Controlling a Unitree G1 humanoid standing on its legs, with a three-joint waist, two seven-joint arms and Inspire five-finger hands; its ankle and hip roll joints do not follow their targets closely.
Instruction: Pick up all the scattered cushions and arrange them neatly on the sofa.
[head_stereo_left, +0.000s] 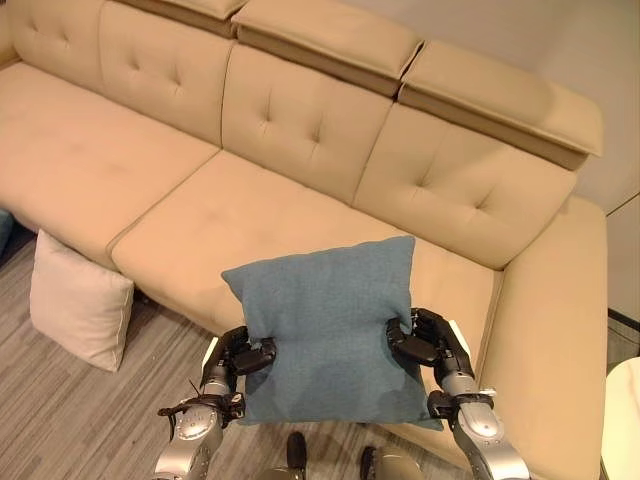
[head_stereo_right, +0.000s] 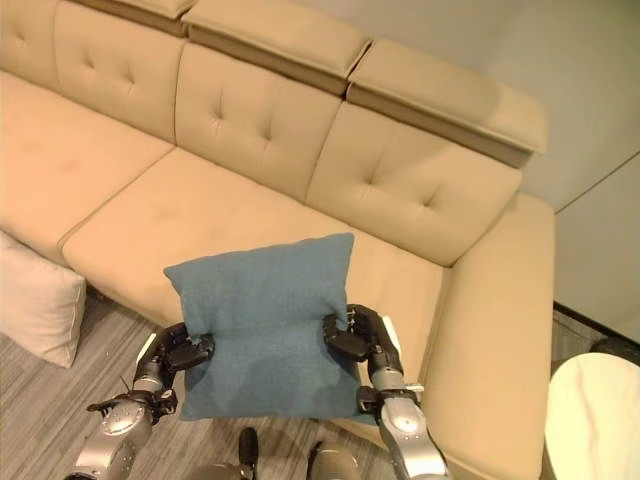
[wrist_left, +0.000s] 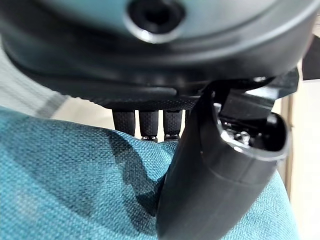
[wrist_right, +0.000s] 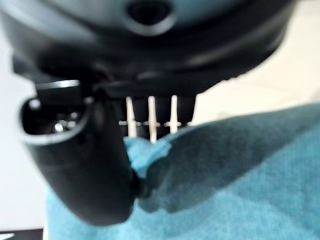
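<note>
A teal cushion (head_stereo_left: 325, 325) hangs in front of me, held by both side edges above the front of the beige sofa (head_stereo_left: 220, 215). My left hand (head_stereo_left: 240, 357) is shut on its left edge and my right hand (head_stereo_left: 425, 337) on its right edge. In the left wrist view the thumb (wrist_left: 215, 190) presses on the teal cloth (wrist_left: 70, 185). The right wrist view shows the thumb (wrist_right: 85, 165) pinching a fold of the cushion (wrist_right: 240, 180). A cream cushion (head_stereo_left: 78, 300) stands on the floor, leaning against the sofa's front at the left.
The sofa's seats (head_stereo_left: 80, 140) hold nothing and its right armrest (head_stereo_left: 555, 330) rises beside my right hand. Grey wood-look floor (head_stereo_left: 80, 415) lies in front. A white rounded object (head_stereo_right: 595, 420) shows at the far right.
</note>
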